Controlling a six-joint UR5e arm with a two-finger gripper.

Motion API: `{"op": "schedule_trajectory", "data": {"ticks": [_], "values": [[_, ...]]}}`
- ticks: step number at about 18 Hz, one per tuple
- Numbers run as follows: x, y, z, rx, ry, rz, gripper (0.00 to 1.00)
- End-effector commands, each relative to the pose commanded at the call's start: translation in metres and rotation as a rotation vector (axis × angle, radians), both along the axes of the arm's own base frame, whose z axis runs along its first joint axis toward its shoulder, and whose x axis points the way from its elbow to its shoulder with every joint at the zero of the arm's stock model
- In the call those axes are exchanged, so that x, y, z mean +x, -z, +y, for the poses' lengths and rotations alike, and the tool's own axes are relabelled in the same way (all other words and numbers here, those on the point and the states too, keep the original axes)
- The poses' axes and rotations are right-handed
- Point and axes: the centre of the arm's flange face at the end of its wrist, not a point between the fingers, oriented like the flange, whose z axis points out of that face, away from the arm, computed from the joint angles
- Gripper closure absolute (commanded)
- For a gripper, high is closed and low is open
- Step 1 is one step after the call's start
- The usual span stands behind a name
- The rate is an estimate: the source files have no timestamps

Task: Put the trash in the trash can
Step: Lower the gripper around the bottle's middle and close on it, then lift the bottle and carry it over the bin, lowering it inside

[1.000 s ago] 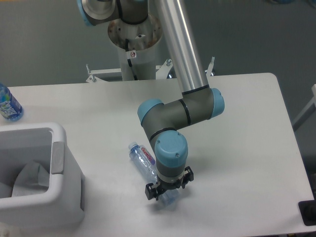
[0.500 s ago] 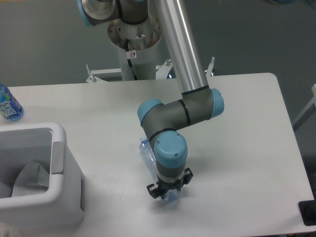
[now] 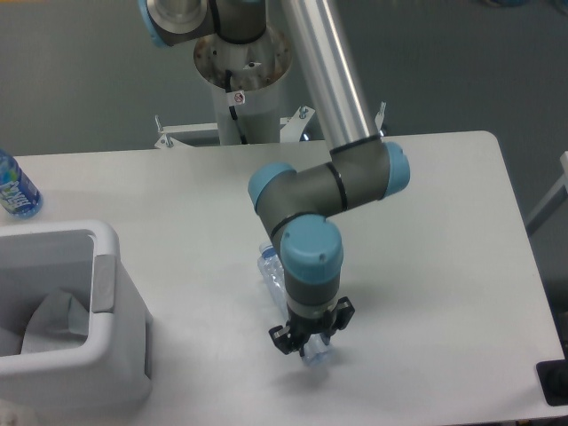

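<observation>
Fingers of the gripper (image 3: 311,342) pinch the clear bottle (image 3: 277,273) near one end, so carry it level to the trash can (image 3: 115,293), releasing only once it is past the rim

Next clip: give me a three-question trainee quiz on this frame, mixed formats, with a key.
1. True or false: the clear plastic bottle already lies inside the white trash can.
2. Multiple choice: the gripper is (A) over the trash can, (B) at the clear bottle's lower end, near the table's front edge, (C) beside the blue-labelled bottle.
3. Fill in: the crumpled white wad sits inside the ____.

Key: 1 false; 2 B; 3 trash can.
</observation>
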Motion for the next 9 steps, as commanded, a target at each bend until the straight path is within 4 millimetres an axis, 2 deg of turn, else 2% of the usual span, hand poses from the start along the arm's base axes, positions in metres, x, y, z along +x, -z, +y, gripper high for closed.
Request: {"op": "schedule_trajectory", "data": {"ticks": [3, 4, 6, 9], "values": [[-0.019, -0.044, 0.003, 0.076, -0.026, 0.067, 0.52], [-0.024, -0.069, 0.003, 0.127, -0.039, 0.095, 0.52], [-0.02, -0.128, -0.001, 0.243, -0.077, 0.142, 0.52], [-0.007, -0.198, -0.008, 0.379, -0.124, 0.231, 0.52]]}}
